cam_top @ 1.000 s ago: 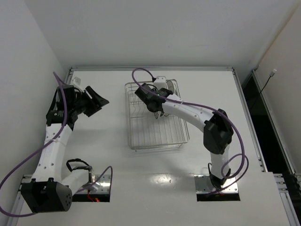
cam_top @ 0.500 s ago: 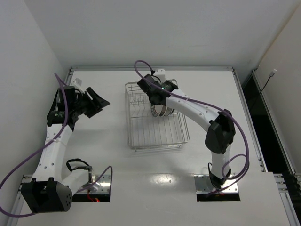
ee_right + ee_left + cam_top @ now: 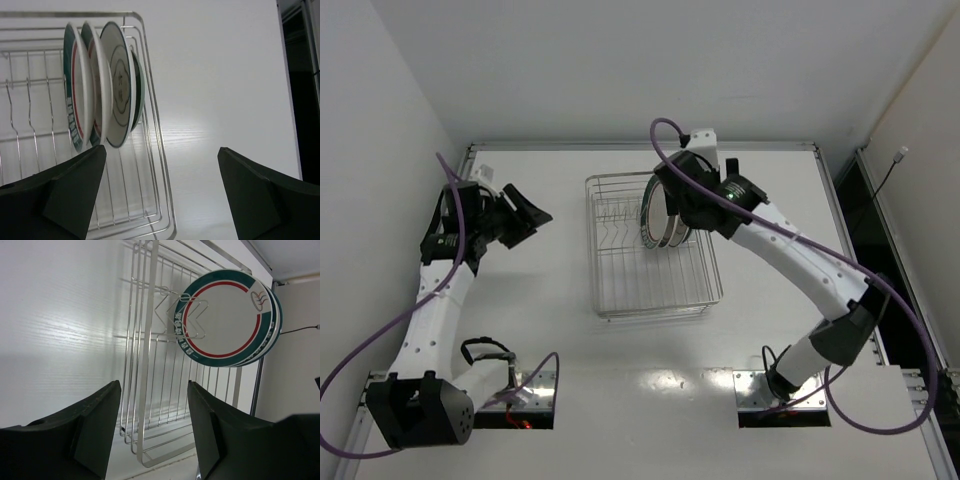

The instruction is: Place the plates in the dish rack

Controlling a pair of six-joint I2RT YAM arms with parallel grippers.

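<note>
Plates, four, stand upright in one dish rack.

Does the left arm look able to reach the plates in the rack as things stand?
Probably yes: the left hand is open, facing the dish rack. The plates stand upright at its far side, so it must go over the wire wall and tines.

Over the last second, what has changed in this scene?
The right gripper has drawn back from over the dish rack, toward the far right. It is open and holds nothing. The plates, partly hidden under it a second ago, now show standing on edge in the rack. The left gripper, open, and the rack stayed where they were.
</note>
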